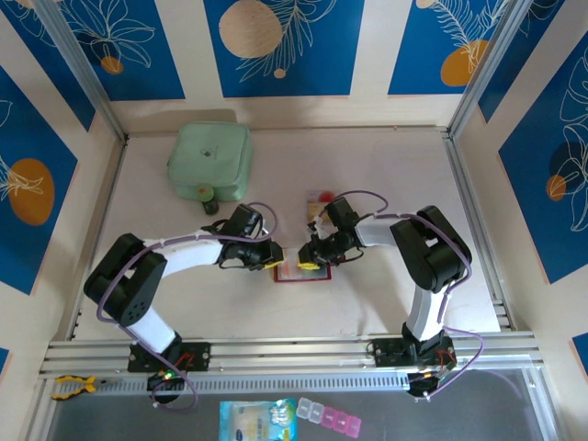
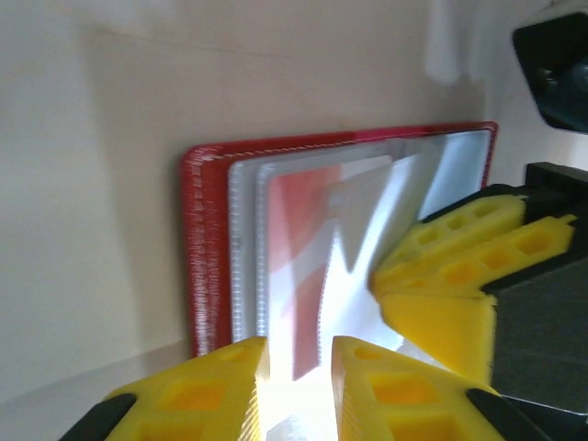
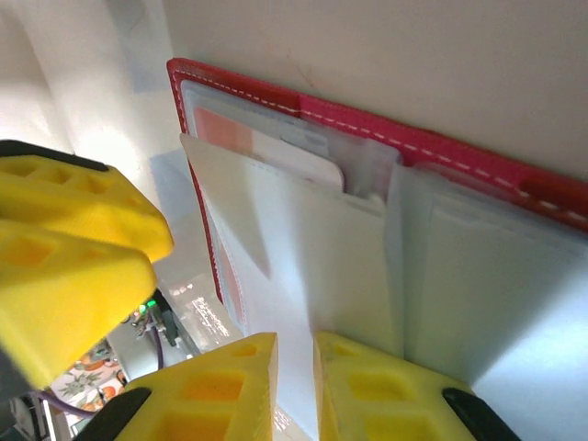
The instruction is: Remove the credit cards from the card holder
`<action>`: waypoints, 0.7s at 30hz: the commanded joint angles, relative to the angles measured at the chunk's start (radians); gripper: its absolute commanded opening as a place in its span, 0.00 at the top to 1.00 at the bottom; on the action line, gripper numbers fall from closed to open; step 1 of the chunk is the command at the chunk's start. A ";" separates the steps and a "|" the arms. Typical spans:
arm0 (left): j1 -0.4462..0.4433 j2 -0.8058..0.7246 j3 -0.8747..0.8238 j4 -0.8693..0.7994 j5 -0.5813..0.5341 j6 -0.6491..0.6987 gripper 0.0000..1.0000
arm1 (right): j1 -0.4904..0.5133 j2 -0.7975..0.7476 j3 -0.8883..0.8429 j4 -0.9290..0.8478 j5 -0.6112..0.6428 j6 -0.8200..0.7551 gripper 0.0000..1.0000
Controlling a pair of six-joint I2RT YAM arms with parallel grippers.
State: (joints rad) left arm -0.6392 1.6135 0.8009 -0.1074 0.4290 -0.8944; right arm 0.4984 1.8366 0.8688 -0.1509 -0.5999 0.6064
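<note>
On the near ledge in front of the arm bases a blue-and-white packet (image 1: 260,421) and a clear pill box (image 1: 329,419) are seen. Beyond the bases, at the middle of the tabletop (image 1: 386,165), the red card holder (image 1: 296,274) is laid open and flat, with both arms bent inward over it.

The left gripper (image 2: 299,386) is lowered onto the holder's left edge. Its yellow fingers are parted by a clear gap over the glaring pale pocket, and nothing is seen clamped between them.

The right gripper (image 3: 294,377) is set on the holder's right side, close to the left one. Its fingers are drawn nearly together on a pale pocket sheet of the card holder, which lies beneath them.

A tucked card (image 3: 294,152), pale with an orange-red patch, is seen partly inside a clear pocket of the holder.

Farther back, just beyond the right gripper, a pale card with a red spot (image 1: 322,196) is lying on the tabletop, apart from the holder. At the back left a mint-green case (image 1: 209,163) is placed, well apart from the holder.
</note>
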 commanded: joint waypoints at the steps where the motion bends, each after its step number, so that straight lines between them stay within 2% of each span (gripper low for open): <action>1: -0.022 0.027 0.036 0.047 0.025 -0.045 0.72 | -0.008 0.030 -0.026 0.007 -0.012 0.007 0.82; 13: -0.044 0.091 0.039 0.090 0.035 -0.072 0.70 | -0.027 0.030 -0.058 0.048 -0.039 0.014 0.82; 21: -0.051 0.110 0.036 0.135 0.056 -0.091 0.78 | -0.027 0.027 -0.067 0.063 -0.050 0.019 0.82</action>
State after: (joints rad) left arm -0.6785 1.7054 0.8165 -0.0002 0.4530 -0.9718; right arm 0.4759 1.8385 0.8253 -0.0669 -0.6559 0.6140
